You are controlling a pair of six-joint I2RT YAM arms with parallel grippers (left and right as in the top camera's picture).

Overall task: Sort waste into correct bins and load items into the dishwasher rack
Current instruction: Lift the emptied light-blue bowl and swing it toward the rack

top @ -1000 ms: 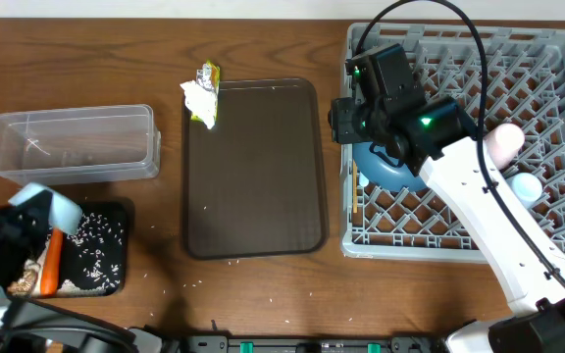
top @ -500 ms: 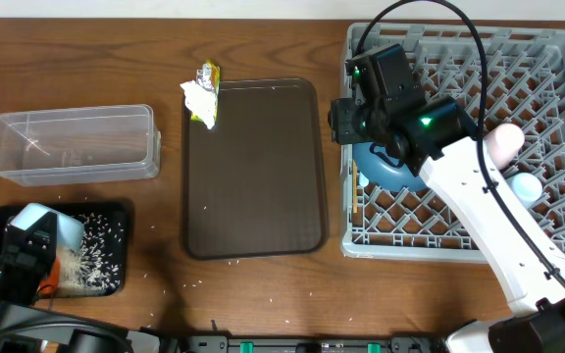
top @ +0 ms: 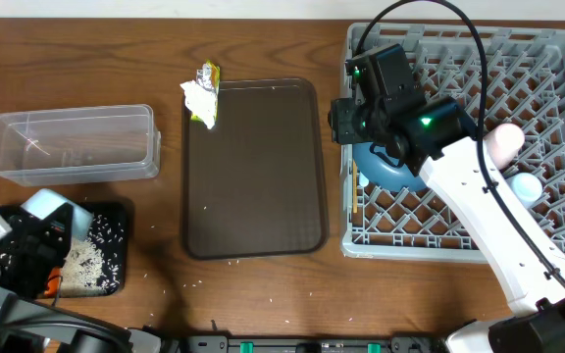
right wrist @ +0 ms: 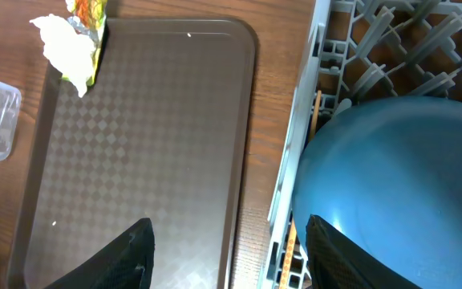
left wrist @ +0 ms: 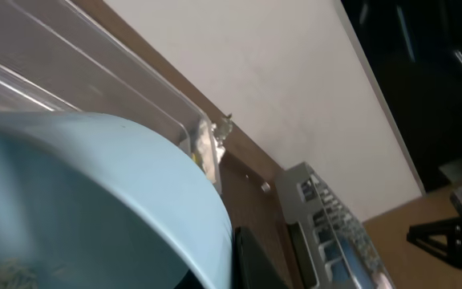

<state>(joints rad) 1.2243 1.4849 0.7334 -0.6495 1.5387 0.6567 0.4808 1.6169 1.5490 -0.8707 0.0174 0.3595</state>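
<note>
My left gripper is shut on the white bowl, which looks pale blue and fills the left wrist view. It holds the bowl tilted over the black tray, where rice grains lie beside an orange carrot bit. My right gripper is open at the left edge of the grey rack, above the blue plate. A chopstick lies in the rack. The pink cup and light blue cup sit in the rack. The napkin and wrapper lie at the serving tray's corner.
The clear tub stands behind the black tray. The dark brown serving tray lies in the middle, between tub and rack. Loose rice grains dot the table near its front edge.
My left gripper dipped and tipped the bowl over the black tray, then lifted back a little. A bigger pile of rice lies there now. The right arm has not moved.
</note>
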